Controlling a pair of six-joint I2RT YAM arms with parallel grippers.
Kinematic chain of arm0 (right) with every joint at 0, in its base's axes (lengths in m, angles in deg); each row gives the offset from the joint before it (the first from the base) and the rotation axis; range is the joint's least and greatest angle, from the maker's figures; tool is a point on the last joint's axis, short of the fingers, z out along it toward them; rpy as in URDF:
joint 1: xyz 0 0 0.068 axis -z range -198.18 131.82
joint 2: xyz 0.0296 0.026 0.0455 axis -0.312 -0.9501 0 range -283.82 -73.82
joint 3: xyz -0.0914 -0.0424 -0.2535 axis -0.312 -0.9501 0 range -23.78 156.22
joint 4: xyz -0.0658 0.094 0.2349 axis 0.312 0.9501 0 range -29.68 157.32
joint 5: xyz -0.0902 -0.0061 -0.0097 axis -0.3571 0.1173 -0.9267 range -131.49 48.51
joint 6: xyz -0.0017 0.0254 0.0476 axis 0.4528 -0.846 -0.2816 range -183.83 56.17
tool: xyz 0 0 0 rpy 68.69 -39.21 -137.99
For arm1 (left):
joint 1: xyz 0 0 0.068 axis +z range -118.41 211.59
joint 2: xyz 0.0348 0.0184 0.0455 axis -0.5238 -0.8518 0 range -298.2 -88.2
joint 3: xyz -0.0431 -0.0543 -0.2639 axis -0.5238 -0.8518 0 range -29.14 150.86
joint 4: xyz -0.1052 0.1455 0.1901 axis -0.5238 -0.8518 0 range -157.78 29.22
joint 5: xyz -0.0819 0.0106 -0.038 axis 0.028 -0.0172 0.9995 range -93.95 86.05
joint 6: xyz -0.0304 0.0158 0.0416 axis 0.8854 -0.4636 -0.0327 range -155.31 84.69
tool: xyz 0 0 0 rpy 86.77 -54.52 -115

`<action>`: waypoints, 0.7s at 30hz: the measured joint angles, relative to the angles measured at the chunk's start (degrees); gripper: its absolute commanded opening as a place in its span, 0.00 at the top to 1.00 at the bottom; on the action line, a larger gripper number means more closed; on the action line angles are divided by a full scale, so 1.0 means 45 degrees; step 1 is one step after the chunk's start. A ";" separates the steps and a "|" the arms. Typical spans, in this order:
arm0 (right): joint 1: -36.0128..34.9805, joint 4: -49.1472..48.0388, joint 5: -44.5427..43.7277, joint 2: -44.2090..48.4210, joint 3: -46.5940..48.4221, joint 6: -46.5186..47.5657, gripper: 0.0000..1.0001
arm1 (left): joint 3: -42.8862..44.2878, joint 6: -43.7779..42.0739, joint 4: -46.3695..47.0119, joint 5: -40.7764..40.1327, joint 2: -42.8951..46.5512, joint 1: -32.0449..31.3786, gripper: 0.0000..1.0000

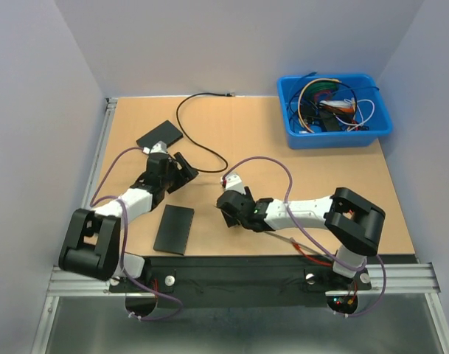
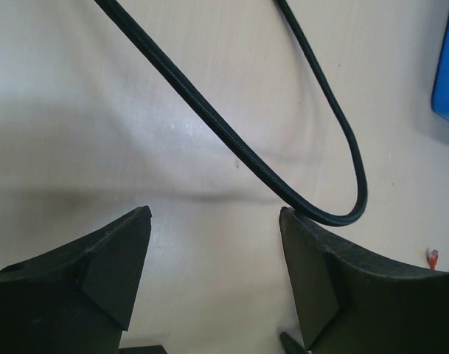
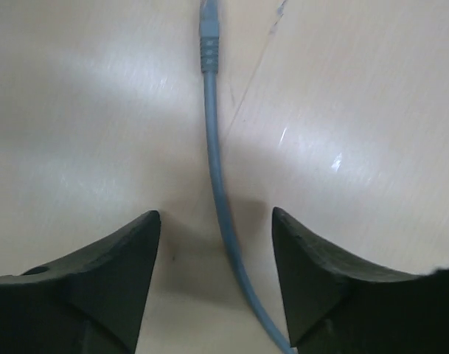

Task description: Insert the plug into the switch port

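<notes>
Right claw [image 3: 216,221]: spread, straddling grey cable [image 3: 212,140], not gripping it.
Plug [image 3: 209,44]: further ahead, seemingly flat on desk [image 3: 77,110].
Left claw [image 2: 215,217]: spread above black cable [image 2: 202,110] loop.

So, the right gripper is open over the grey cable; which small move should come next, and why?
Probably slide the right gripper forward along the grey cable and close just behind the plug. The jaws stand open, the cable lies free between them, and the plug is ahead of the fingertips; gripping here would likely leave the plug end floppy.
</notes>
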 measured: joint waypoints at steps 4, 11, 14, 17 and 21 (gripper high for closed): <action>-0.0607 0.1535 -0.0457 -0.0248 0.0461 -0.0418 0.24 | -0.0189 -0.0087 -0.1088 -0.1146 0.1923 0.0000 0.17; -0.0690 0.1243 0.1773 -0.0151 0.1331 -0.0573 0.38 | -0.1161 0.0151 -0.3376 -0.3113 0.4833 0.0000 0.15; -0.0690 0.0350 0.3560 -0.0228 0.1724 -0.0816 0.42 | -0.1530 0.0253 -0.3920 -0.3429 0.5110 0.0000 0.15; -0.0690 -0.0379 0.4896 -0.0675 0.2113 -0.1088 0.42 | -0.1943 0.0398 -0.4279 -0.3444 0.5163 0.0000 0.15; -0.0690 -0.1593 0.6479 -0.1180 0.2103 -0.1603 0.41 | -0.2637 0.0641 -0.4337 -0.3279 0.5226 0.0005 0.15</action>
